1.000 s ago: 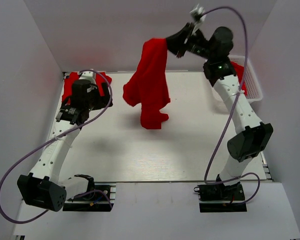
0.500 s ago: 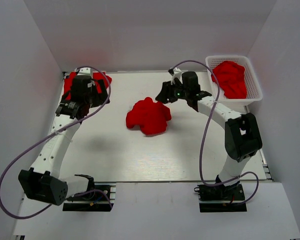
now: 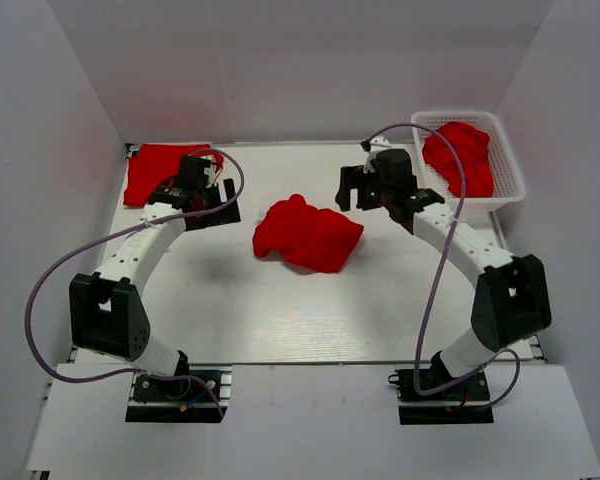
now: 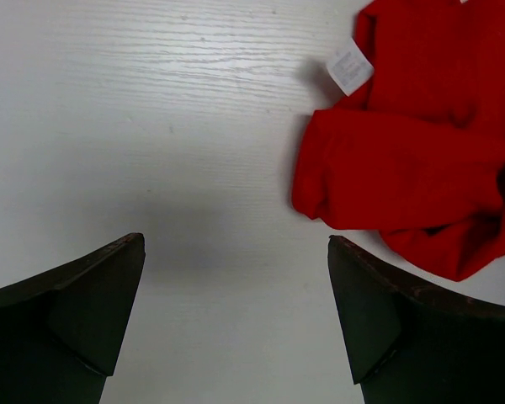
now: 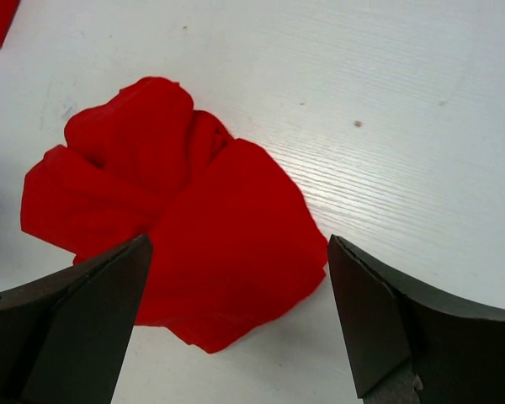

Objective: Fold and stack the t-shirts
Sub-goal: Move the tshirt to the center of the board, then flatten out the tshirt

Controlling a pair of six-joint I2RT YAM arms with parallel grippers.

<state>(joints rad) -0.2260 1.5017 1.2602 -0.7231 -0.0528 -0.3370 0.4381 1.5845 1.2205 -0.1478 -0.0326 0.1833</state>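
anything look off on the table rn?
Yes: the red shirt mid-table is a crumpled heap, not spread flat. The left gripper and right gripper are both open, holding nothing. The folded shirt at the far left lies flat; a bunched shirt sits in the basket.

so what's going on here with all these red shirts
Two robot arms are working on folding red shirts. A crumpled shirt lies in the middle, and neither arm holds it. The right end effector hovers open right by it. The left end effector is open too, over bare table. A folded shirt sits in the far left corner. More red fabric waits in the basket at far right.
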